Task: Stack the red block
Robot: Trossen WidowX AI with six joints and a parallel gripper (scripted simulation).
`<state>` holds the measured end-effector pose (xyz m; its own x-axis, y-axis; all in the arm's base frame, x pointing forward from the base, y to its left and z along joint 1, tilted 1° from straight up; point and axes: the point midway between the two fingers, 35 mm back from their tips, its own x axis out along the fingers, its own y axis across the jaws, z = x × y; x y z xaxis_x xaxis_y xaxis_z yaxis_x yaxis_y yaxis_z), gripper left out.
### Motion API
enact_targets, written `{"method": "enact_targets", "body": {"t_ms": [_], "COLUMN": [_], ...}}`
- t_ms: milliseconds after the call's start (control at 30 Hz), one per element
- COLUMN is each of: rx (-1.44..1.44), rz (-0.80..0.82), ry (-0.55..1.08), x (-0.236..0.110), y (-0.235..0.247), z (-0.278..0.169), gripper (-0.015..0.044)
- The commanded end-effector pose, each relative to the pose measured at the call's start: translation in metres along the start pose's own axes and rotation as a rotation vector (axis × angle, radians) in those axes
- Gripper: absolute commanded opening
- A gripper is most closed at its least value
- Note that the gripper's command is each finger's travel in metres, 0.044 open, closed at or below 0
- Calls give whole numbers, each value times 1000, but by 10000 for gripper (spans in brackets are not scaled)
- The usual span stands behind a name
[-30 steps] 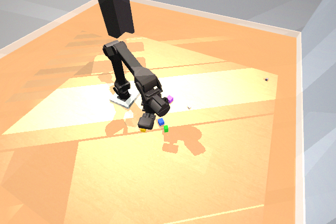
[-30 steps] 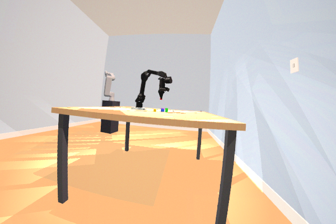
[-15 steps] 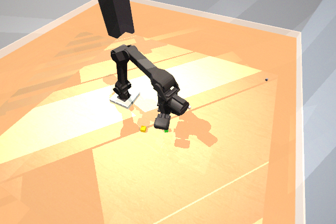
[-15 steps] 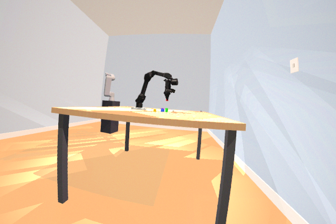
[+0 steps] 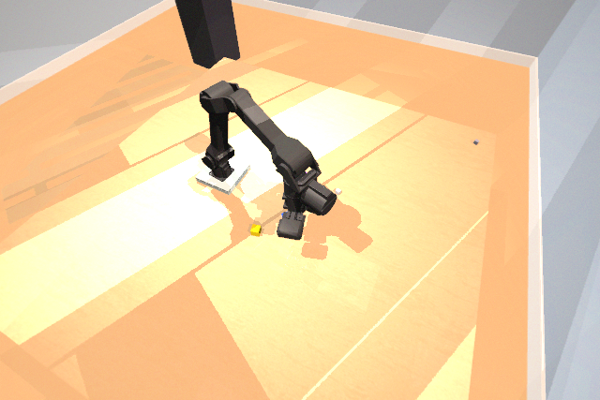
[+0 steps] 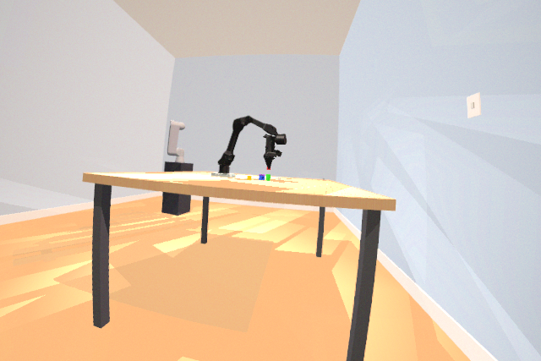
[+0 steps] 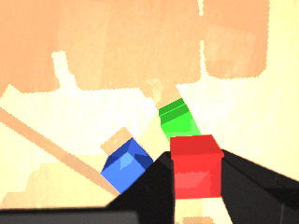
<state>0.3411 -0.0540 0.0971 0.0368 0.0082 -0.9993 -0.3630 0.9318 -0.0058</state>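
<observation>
The pincer [image 7: 196, 187] was clamped on the red block [image 7: 195, 164], its two dark fingers pressed against the block's opposite sides. In the wrist view the green tower [image 7: 178, 120] stood just beyond the held block, its top face partly hidden behind the block's upper edge. A blue block [image 7: 126, 164] lay on the table to the left of the pincer, near the tower but apart from it. From the exterior view the pincer [image 6: 268, 163] hung above the table [image 6: 236, 191] with the red block [image 6: 268, 167] at its tip, raised over the green tower [image 6: 267, 177]; a gap showed between block and tower. The blue block [image 6: 261, 177] sat just beside the tower, and a yellow block [image 6: 249, 177] farther toward the arm's base. In the top view the yellow block [image 5: 255, 229] lay beside the pincer [image 5: 291, 229].
</observation>
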Motion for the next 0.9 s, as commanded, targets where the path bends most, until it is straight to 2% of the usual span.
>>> {"method": "enact_targets", "body": {"t_ms": [0,167,867], "rx": [5,5,5], "rz": [4,4,4], "ry": [7,7,7], "x": [11,30,31], "y": [1,1,1], "z": [-1,-1,-1], "gripper": [0,0,0]}}
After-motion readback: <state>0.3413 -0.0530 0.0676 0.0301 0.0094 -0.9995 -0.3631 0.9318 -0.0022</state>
